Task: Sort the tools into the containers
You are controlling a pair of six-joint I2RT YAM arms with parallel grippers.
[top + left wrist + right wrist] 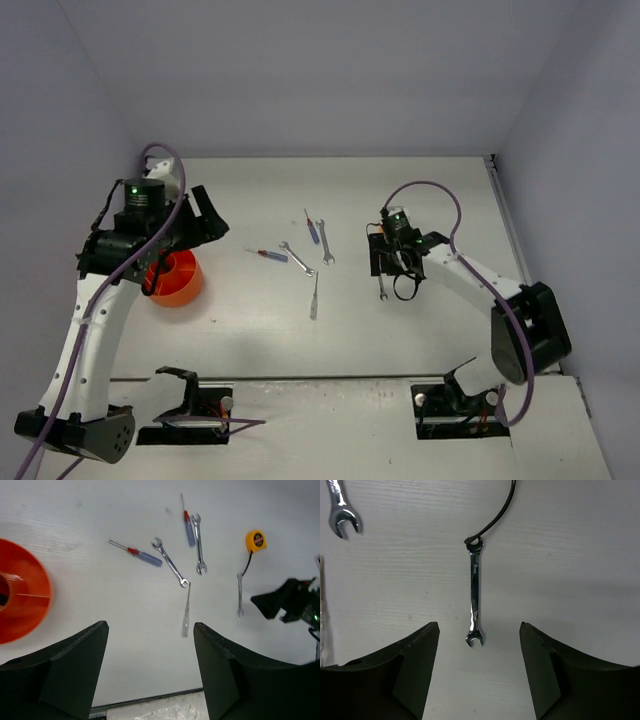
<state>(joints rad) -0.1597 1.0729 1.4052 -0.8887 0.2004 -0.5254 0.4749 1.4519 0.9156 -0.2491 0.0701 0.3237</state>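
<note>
Our right jaws stand open astride the thin silver wrench [474, 600], lying flat on the white surface [570, 555], untouched. We judge it light, stiff, slick: pinch mid-shaft. A black cord [495, 522] touches its top end and could snag. Room is open; the round orange-red plastic tub [183, 290] sits well apart, near our open left jaws.

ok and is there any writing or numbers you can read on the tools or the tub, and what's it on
No text can be read in any view.
yellow tape measure: a dark and red label on its face, too blurred to read.
small wrench: a tiny stamp on the shank near its top end, too small to read.
orange tub: no marking visible.
</note>
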